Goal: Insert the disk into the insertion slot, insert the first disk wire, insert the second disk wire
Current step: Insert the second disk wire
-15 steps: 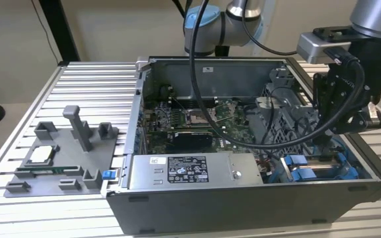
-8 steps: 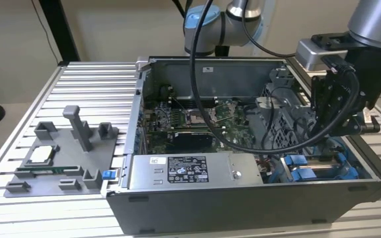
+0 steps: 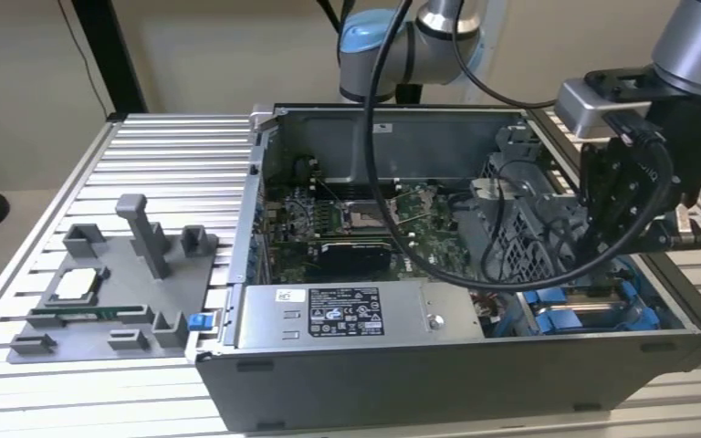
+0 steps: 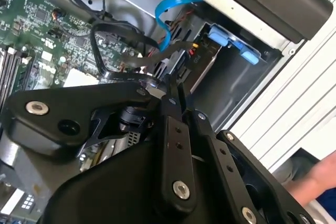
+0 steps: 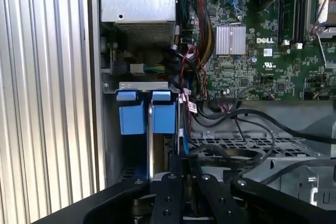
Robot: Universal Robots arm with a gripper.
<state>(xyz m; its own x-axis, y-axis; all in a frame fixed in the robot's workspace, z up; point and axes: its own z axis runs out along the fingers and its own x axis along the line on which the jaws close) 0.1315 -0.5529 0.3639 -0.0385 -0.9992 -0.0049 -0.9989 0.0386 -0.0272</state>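
In both wrist views my gripper (image 4: pixel 171 86) (image 5: pixel 186 162) is low inside the open computer case, its black fingers pressed together on the end of a flat black disk wire (image 4: pixel 164 22) (image 5: pixel 184 137). The wire end is right beside the insertion slot (image 5: pixel 140 85), a grey bay with blue tabs (image 4: pixel 231 40). The disk sits edge-on in that bay in its blue frame (image 5: pixel 163 118), with red and black wires (image 5: pixel 185 72) next to it. In the exterior view the gripper's body (image 3: pixel 624 205) reaches down over the blue tabs (image 3: pixel 570 315) at the case's front corner on the exterior view's right.
The motherboard (image 5: pixel 262 51) and thick black cables (image 5: pixel 252 124) lie beside the bay, near a perforated grey cage (image 5: pixel 236 145). The labelled power-supply box (image 3: pixel 344 315) fills the case front. A grey fixture plate (image 3: pixel 120 292) lies on the slatted table. A person's hand (image 4: pixel 315 177) is outside the case.
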